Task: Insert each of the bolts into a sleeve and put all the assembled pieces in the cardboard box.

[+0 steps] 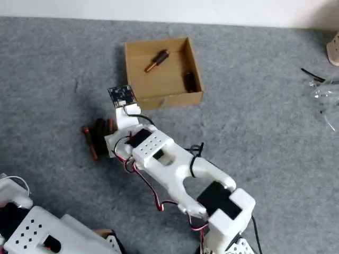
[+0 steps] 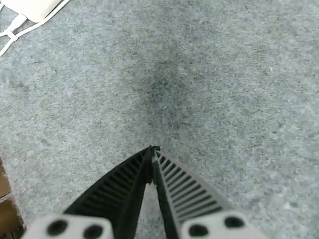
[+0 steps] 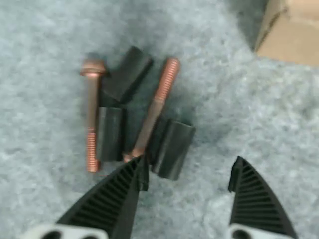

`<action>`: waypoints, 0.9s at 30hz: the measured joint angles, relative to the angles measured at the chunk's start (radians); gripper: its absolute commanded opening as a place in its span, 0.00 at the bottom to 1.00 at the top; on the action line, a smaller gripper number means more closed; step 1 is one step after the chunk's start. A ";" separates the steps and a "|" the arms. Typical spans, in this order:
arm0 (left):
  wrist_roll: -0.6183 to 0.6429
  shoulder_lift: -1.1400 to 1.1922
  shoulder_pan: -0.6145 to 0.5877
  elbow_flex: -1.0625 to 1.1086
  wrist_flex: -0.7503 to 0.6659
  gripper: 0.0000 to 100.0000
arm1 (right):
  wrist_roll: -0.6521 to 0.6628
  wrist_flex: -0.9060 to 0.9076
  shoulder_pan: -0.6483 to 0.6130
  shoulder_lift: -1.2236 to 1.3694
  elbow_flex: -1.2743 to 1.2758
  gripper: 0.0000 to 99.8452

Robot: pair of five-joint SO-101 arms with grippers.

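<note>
Right claw (image 3: 190, 164) spread over bolts (image 3: 157, 107)

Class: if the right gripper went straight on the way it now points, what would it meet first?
Most likely the nearest black sleeve, lying just ahead of the open right gripper, with a copper bolt beside it. Depth is unclear, so it might touch the grey mat first.

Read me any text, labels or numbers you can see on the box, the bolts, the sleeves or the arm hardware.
No text can be read in any view.
Cardboard box: plain walls, no print seen.
Bolts and sleeves: no markings seen.
Circuit board near the box's corner: tiny marks, too small to read.
</note>
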 measured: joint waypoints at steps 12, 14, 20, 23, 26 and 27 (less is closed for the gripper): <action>0.000 0.000 0.000 0.000 0.000 0.01 | -0.003 -0.014 0.012 0.083 -0.037 0.25; 0.000 0.000 0.000 0.000 0.000 0.01 | -0.003 -0.015 0.012 0.110 -0.064 0.25; 0.000 0.000 0.000 0.000 0.000 0.01 | -0.005 0.005 0.012 0.238 -0.201 0.25; 0.000 0.000 0.000 0.000 0.000 0.01 | -0.005 0.103 0.015 0.287 -0.302 0.25; 0.000 0.000 0.000 0.000 0.000 0.01 | -0.005 0.206 0.015 0.327 -0.394 0.25; 0.000 0.000 0.000 0.000 0.000 0.01 | -0.003 0.229 0.015 0.336 -0.416 0.25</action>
